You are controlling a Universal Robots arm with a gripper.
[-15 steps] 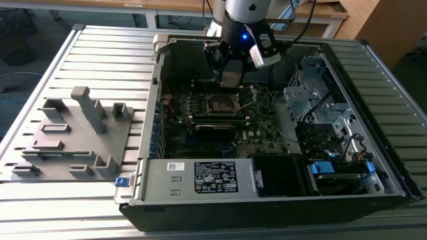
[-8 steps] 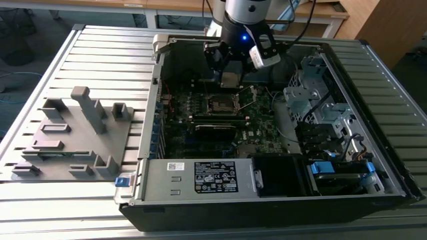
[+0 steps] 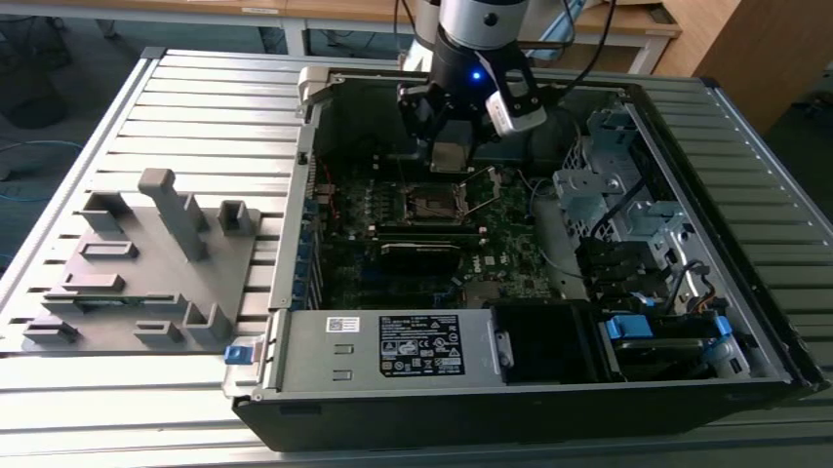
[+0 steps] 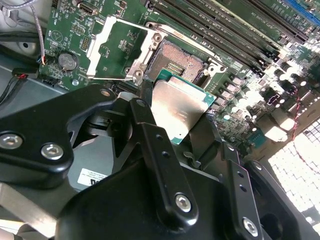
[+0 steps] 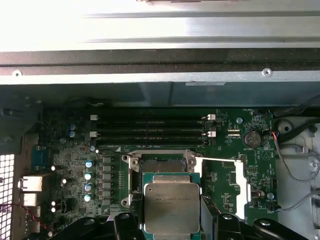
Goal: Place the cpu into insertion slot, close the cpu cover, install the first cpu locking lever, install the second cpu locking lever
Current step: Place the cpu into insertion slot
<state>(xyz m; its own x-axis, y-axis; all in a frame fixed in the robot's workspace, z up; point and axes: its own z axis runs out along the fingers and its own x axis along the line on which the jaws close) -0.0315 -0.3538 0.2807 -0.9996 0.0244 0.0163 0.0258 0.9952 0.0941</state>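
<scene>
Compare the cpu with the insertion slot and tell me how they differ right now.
The cpu has a dull silvery metal top; the insertion slot shows a dark centre inside a silver rim. The cpu is clamped in the hand, off the board; the insertion slot sits fixed in the green motherboard, empty. Both are square and look alike in footprint.

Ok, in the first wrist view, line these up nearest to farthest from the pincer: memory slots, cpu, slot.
1. cpu, held in the pincer.
2. slot, just beyond the cpu.
3. memory slots, farther on, past the slot.
</scene>
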